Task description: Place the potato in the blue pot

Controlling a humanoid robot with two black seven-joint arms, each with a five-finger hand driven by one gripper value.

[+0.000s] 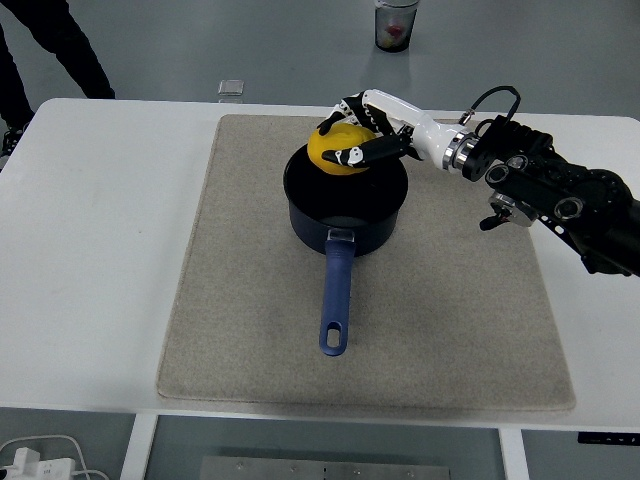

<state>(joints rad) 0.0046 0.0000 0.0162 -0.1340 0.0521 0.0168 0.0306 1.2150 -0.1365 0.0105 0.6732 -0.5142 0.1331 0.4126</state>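
So the right hand (pixel 352 135) is coming in from the right side of the frame, arm stretched across toward the upper middle, and it's got its fingers (pixel 350 156) wrapped around the potato (pixel 333 148). Well, "potato", it's a bright yellow round thing, but that's what's being gripped. The potato sits up at the far-left part of the blue pot (pixel 345 199), right over the back rim, and it looks like it's above the opening rather than down on the bottom. Can't tell for sure if it's touching the rim or not.

The pot itself is dark blue, sitting on the upper middle of a beige mat (pixel 250 300) that covers most of the white tabletop (pixel 90 250). Its lighter blue handle (pixel 336 300) points straight down toward the bottom of the frame, with a hanging hole at the end.

Other bits: a small clear square thing (pixel 230 88) at the tabletop's far edge, upper left of the pot. A cup (pixel 395 24) on the floor at the top of the frame. A person's dark-clothed leg (pixel 60 45) in the upper left corner. Some white cable (pixel 40 455) at the bottom left, below the tabletop. Left arm isn't visible anywhere.
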